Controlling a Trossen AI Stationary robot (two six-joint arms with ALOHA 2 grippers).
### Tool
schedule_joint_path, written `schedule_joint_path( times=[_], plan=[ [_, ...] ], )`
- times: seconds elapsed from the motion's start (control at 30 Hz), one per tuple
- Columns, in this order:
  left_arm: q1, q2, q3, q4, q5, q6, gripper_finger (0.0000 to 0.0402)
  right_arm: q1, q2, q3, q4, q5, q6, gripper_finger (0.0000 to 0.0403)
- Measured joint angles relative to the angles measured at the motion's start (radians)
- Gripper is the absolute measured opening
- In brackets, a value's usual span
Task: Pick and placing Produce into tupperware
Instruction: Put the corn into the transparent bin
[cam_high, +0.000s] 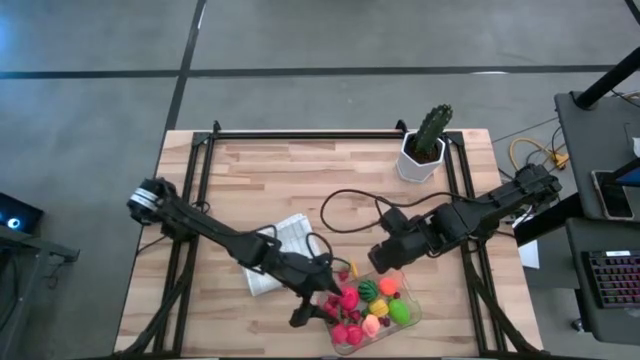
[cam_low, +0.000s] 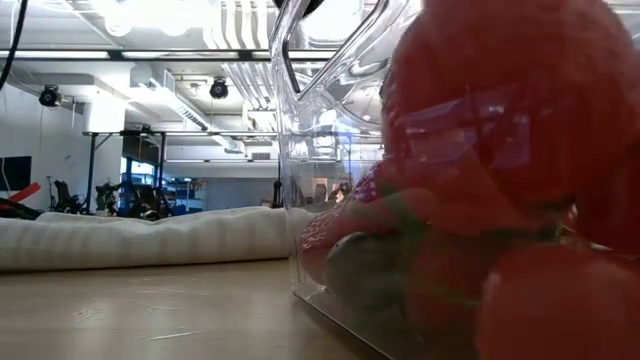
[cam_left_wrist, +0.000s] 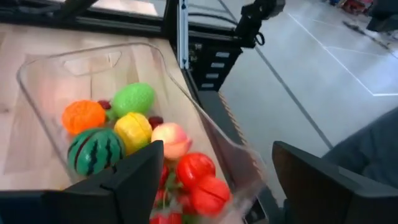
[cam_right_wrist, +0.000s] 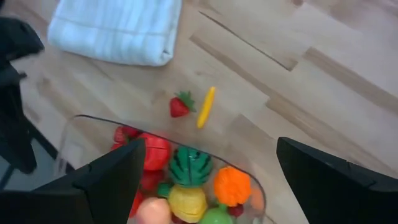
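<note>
The clear tupperware (cam_high: 410, 318) stands near the table's front edge and holds produce: a watermelon (cam_left_wrist: 94, 149), an orange piece (cam_left_wrist: 83, 116), a green piece (cam_left_wrist: 132, 98), a yellow piece (cam_left_wrist: 132, 130), a peach (cam_left_wrist: 170, 139) and red pieces (cam_left_wrist: 194, 169). A strawberry (cam_right_wrist: 179, 106) and a yellow piece (cam_right_wrist: 206, 107) lie on the table beside the tupperware's far-left side. My left gripper (cam_high: 315, 312) hovers open at the tupperware's left end, one finger over the inside and one outside the rim (cam_left_wrist: 214, 134). My right gripper (cam_high: 385, 262) hangs open above the tupperware's far side, holding nothing.
A folded white cloth (cam_high: 278, 252) lies left of the tupperware, under my left arm. A cactus in a white pot (cam_high: 425, 148) stands at the far right. A black cable (cam_high: 345, 200) loops over the table's middle. Bare wood lies at the far left.
</note>
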Motion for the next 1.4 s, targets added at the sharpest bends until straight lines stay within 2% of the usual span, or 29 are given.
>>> schedule_joint_path(
  times=[0.1,0.23,0.33,0.4,0.67,0.9,1.13,1.4],
  plan=[
    [-0.001,-0.055,-0.006,-0.132,-0.031,-0.002,0.0285,-0.006,0.0,0.0,0.028,0.0,0.001,0.0354],
    [-0.002,-0.117,-0.011,-0.442,-0.202,-0.004,0.0286,-0.046,0.001,-0.005,0.026,-0.008,0.031,0.0354],
    [-0.007,-0.154,-0.032,-0.615,-0.339,-0.029,0.0286,-0.095,0.024,-0.007,0.024,-0.074,0.009,0.0352],
    [-0.009,-0.17,-0.056,-0.673,-0.387,-0.068,0.0286,-0.129,0.058,-0.007,0.028,-0.138,-0.028,0.0352],
    [-0.024,-0.22,-0.149,-0.63,-0.4,-0.169,0.0286,-0.191,0.227,-0.008,0.054,-0.313,-0.171,0.0352],
    [-0.047,-0.229,-0.266,-0.615,-0.406,-0.271,0.0286,-0.215,0.318,-0.01,0.089,-0.321,-0.212,0.0352],
    [-0.049,-0.231,-0.389,-0.503,-0.405,-0.319,0.0286,-0.284,0.42,-0.011,0.216,-0.426,-0.235,0.0351],
    [-0.047,-0.233,-0.44,-0.466,-0.403,-0.31,0.0286,-0.337,0.475,-0.013,0.235,-0.44,-0.225,0.0312]
  ],
)
